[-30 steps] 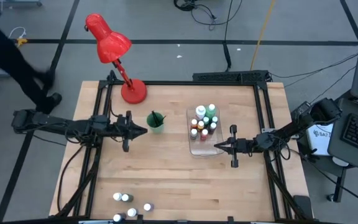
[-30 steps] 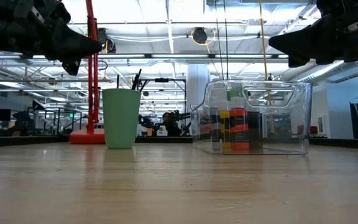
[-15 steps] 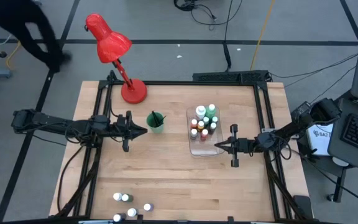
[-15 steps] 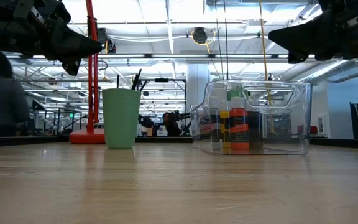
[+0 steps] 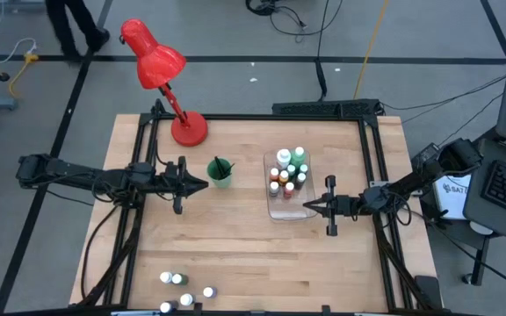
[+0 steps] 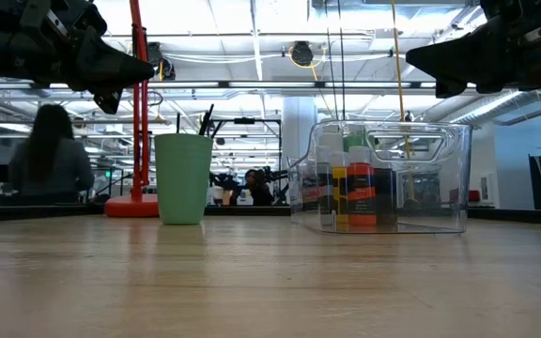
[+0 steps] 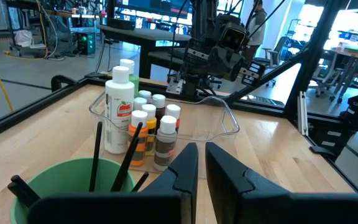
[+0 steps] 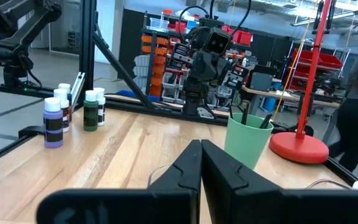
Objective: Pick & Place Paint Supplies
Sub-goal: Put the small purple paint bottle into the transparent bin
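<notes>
Several white-capped paint bottles (image 5: pixel 286 171) stand upright in a clear bin (image 5: pixel 288 211) right of the table's middle. A few more bottles (image 5: pixel 183 290) stand on the wood at the near edge. Dark brushes (image 7: pixel 114 155) stick up out of a green cup (image 5: pixel 220 174) left of the bin. My left gripper (image 5: pixel 205 184) hovers shut just left of the cup, above the table (image 6: pixel 148 68). My right gripper (image 5: pixel 305 206) hovers shut over the bin's near right corner, high above it in the low view (image 6: pixel 411 58). Both point toward each other.
A red desk lamp (image 5: pixel 161 70) stands with its base (image 5: pixel 189 129) on the far left of the table, close behind the cup. Black rails (image 5: pixel 372 175) frame the table's sides. Bare wood (image 5: pixel 253 254) lies between the bin and the near bottles. A person sits beyond the table (image 6: pixel 54 155).
Both arms, the cup, the bin and the bottles have kept still. Only a person has walked across the room beyond the table's far left corner.
</notes>
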`<state>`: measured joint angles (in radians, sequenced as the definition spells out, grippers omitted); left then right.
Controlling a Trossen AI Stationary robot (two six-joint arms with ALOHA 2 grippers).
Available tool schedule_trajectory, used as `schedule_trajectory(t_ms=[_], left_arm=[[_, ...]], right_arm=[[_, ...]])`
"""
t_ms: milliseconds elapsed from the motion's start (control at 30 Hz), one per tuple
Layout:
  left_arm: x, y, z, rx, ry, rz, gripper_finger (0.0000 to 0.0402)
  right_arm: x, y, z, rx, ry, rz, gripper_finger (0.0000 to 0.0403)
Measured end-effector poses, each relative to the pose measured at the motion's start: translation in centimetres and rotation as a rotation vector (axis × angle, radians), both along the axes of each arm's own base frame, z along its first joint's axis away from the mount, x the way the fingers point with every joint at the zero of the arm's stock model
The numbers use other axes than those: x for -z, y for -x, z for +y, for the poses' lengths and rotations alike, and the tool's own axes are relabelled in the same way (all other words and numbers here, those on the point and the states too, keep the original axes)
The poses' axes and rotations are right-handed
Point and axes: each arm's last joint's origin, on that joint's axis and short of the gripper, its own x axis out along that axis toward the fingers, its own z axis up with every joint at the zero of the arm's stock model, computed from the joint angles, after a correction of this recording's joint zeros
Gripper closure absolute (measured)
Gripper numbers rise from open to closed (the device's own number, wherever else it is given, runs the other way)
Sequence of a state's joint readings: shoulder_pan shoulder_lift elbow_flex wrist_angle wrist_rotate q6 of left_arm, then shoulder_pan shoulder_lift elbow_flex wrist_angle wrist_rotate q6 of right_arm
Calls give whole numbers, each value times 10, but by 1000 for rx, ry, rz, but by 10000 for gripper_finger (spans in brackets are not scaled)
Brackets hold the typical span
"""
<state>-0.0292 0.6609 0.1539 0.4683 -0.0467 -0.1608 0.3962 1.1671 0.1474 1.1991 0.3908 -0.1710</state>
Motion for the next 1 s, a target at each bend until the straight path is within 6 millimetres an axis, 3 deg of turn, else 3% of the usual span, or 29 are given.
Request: schedule_trajectory(t_ms=[1000], left_arm=[[-9,0,0,0,37,-91,366]], right_arm=[[2,0,0,1,18,19,399]])
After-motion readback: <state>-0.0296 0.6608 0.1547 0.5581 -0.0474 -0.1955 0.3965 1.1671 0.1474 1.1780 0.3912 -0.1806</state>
